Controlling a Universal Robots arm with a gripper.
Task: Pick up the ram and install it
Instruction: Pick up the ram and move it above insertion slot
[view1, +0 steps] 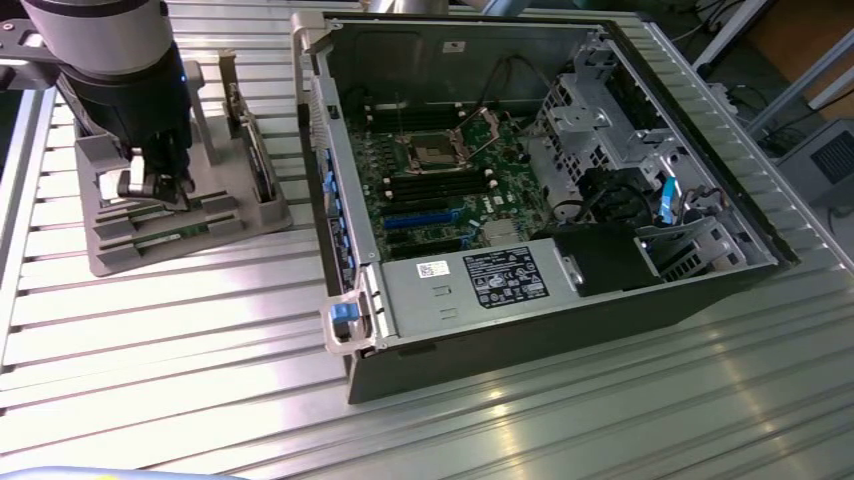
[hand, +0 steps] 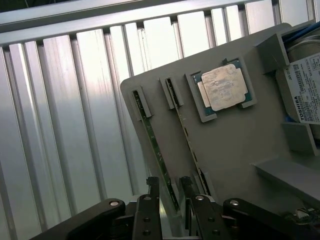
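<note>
The ram (hand: 156, 150) stood on its long edge in a slot of the grey holder tray (hand: 235, 150), a thin green stick seen edge-on. A second ram stick (hand: 189, 137) stood in the neighbouring slot just beside it. The gripper (hand: 169, 184) hung over the near end of the first stick with its jaws apart, one on each side of the board and, as far as could be told, not touching it. Past the second stick a square silver CPU (hand: 222, 87) sat in its recess, and a Toshiba hard drive (hand: 305, 90) stood at the tray's edge. In the exterior view the tray lay on the slatted aluminium worktop (view1: 174, 330), to the exterior view's left of the open computer case (view1: 534, 330), its motherboard (view1: 447, 195) facing up. The grasp looked best made with the board centred between the jaws and the inner jaw kept off the neighbouring stick. Closing squarely on the flat faces seemed wise. Lifting straight along the slot would probably keep the thin board from binding or tilting.
</note>
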